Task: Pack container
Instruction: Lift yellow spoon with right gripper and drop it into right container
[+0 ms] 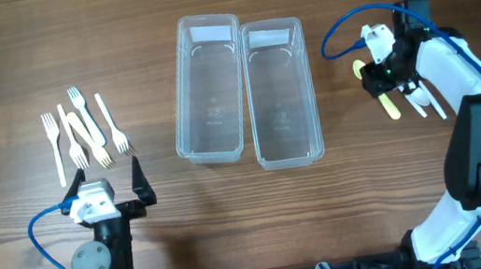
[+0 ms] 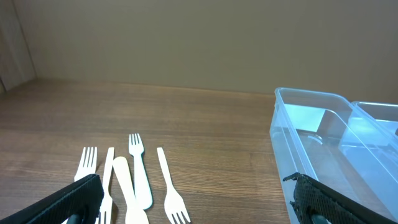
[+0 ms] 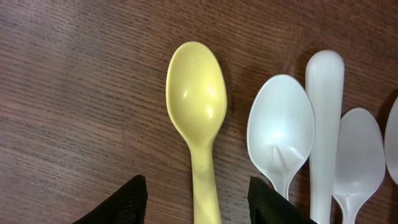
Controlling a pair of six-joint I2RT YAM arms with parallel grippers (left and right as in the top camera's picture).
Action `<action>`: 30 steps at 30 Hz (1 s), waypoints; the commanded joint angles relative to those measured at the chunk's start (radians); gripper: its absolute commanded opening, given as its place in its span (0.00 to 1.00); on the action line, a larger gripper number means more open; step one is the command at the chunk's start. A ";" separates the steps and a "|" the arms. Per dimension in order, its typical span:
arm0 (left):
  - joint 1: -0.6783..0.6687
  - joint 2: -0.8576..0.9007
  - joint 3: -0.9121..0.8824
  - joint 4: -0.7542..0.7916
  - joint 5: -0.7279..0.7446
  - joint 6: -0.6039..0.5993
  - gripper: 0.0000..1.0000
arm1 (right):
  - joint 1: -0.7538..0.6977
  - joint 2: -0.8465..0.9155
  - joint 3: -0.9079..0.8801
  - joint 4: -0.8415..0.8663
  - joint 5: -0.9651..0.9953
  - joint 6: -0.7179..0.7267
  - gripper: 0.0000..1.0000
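Two clear plastic containers stand side by side mid-table, the left one (image 1: 207,87) (image 2: 311,137) and the right one (image 1: 280,91), both empty. Several white and cream forks (image 1: 84,128) (image 2: 140,180) lie at the left. My left gripper (image 1: 104,171) (image 2: 196,208) sits just below them, wide open and empty. A yellow spoon (image 1: 391,104) (image 3: 196,99) lies at the right beside white spoons (image 1: 425,104) (image 3: 280,130). My right gripper (image 1: 381,77) (image 3: 198,199) hangs low over the yellow spoon, open, one finger on each side of its handle with a gap at both.
The forks lie close together, some overlapping. The nearest white spoon lies right beside my right gripper's right finger (image 3: 270,202). Bare wooden table (image 1: 261,216) runs between the containers and the front edge.
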 commanded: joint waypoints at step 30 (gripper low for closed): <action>-0.006 -0.006 -0.009 0.003 0.015 0.019 1.00 | 0.005 -0.147 0.137 -0.082 -0.254 0.095 0.04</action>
